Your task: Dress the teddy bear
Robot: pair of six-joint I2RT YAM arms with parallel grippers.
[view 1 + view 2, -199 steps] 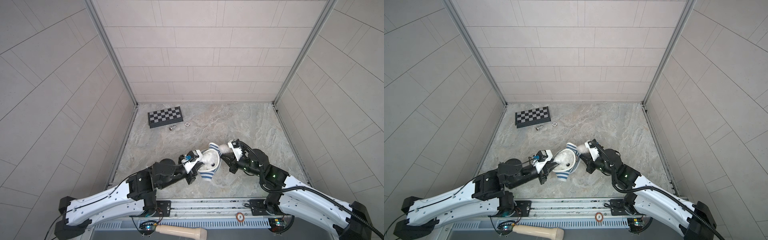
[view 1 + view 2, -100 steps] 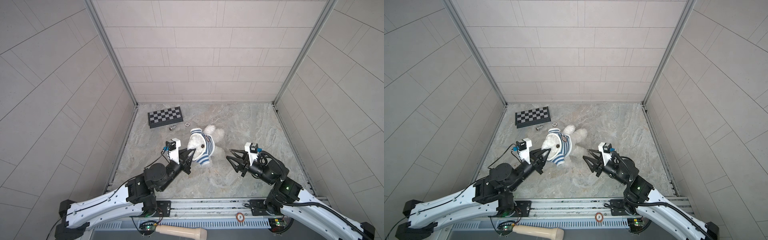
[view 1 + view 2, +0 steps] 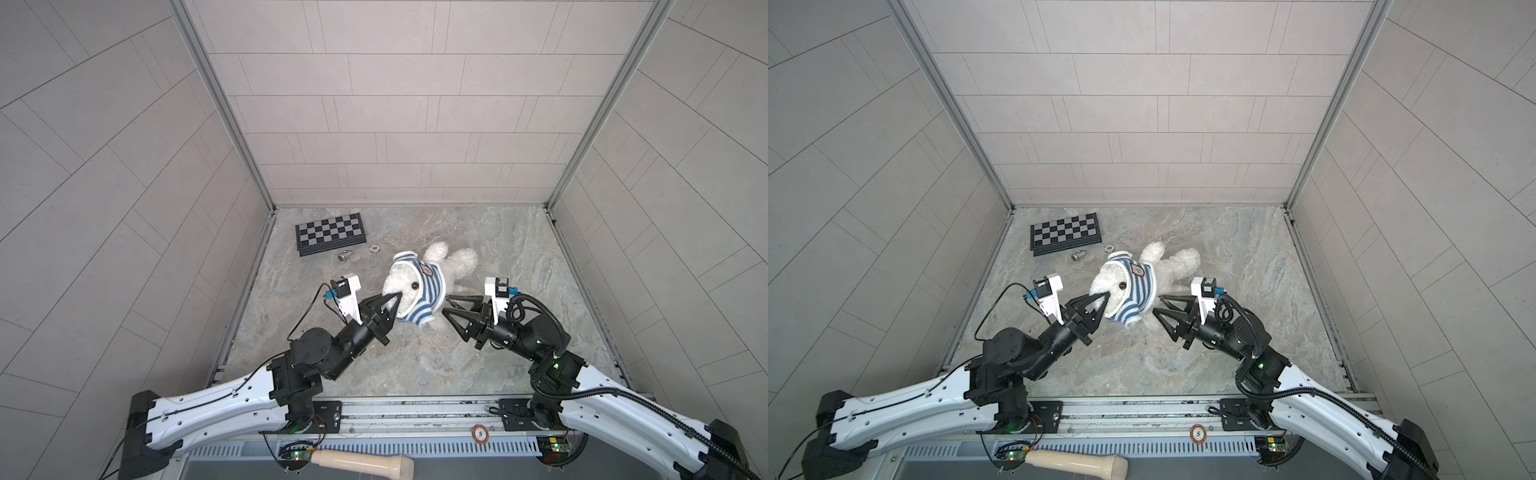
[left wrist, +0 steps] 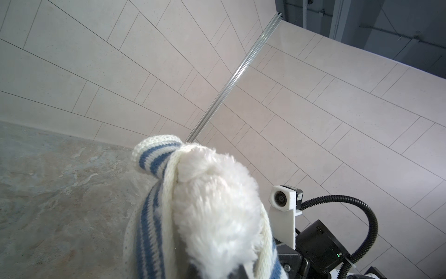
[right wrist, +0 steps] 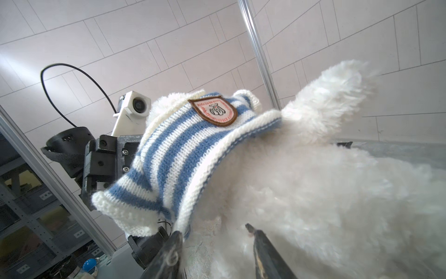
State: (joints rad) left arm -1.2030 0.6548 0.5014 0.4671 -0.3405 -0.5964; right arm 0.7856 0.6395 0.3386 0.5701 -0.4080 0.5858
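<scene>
1. Your left gripper (image 3: 392, 300) is clamped on the head fur of the bear (image 3: 459, 266), at its 8 o'clock.
2. The bear lies mid-table (image 3: 498, 353), wearing the shirt (image 3: 430, 286).
3. Your right gripper (image 3: 445, 304), at the bear's 4 o'clock, stands half open and empty beside the shirt.

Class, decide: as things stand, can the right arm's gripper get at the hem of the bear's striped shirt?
Probably yes. The right gripper is open, its tips just short of the hem of the striped shirt on the teddy bear, and nothing lies between them in both top views.
</scene>
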